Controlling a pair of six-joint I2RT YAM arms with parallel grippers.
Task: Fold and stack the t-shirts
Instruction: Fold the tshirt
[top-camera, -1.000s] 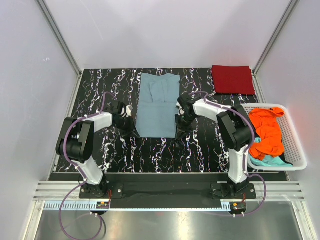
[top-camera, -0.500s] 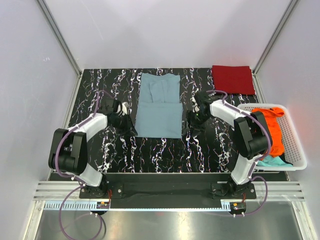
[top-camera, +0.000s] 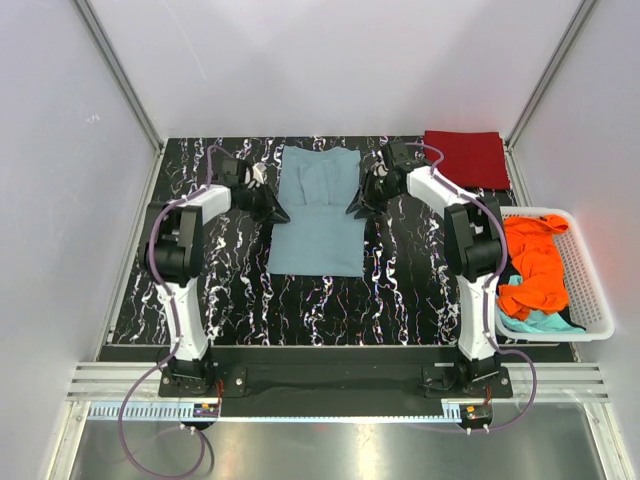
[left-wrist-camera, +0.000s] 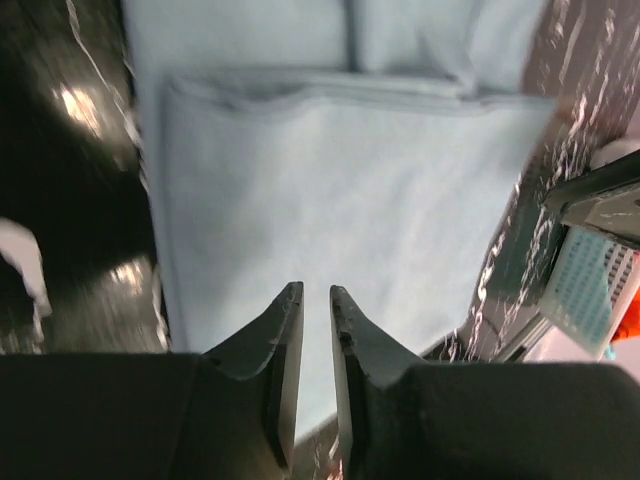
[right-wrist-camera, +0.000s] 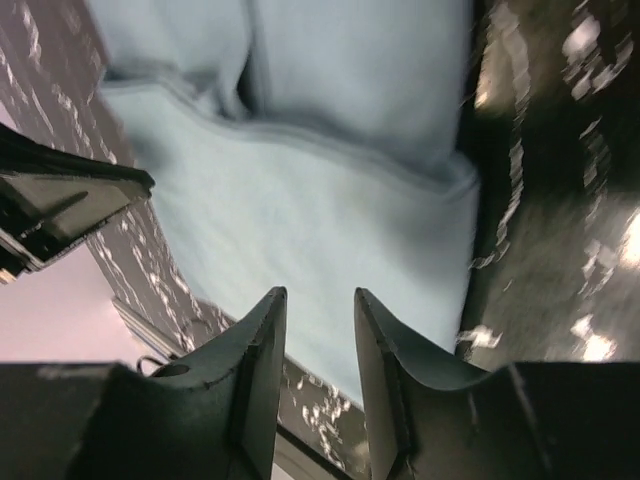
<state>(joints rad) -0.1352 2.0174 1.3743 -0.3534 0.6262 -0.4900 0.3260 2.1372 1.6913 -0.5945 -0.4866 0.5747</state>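
Note:
The grey-blue t-shirt (top-camera: 318, 215) lies flat in the middle of the table as a long strip, sleeves folded in. My left gripper (top-camera: 281, 212) hovers at its left edge. It is open by a narrow gap with nothing between its fingers, and the shirt (left-wrist-camera: 330, 190) shows below the left gripper (left-wrist-camera: 315, 295). My right gripper (top-camera: 352, 208) is at the right edge, open and empty over the shirt (right-wrist-camera: 300, 200), seen past the right gripper (right-wrist-camera: 318, 295). A dark red t-shirt (top-camera: 466, 158) lies folded at the back right. Orange (top-camera: 535, 265) and teal (top-camera: 540, 322) t-shirts sit crumpled in the basket.
The white slatted basket (top-camera: 592, 300) stands at the table's right edge, beside the right arm. White walls with metal frame posts close in the back and sides. The black marbled tabletop (top-camera: 300, 310) lies bare in front of the grey-blue shirt.
Both arms have swung from the shirt's near corners toward the back, now beside its middle. The shirt's near end has spread wider and lies flat. Both grippers have opened.

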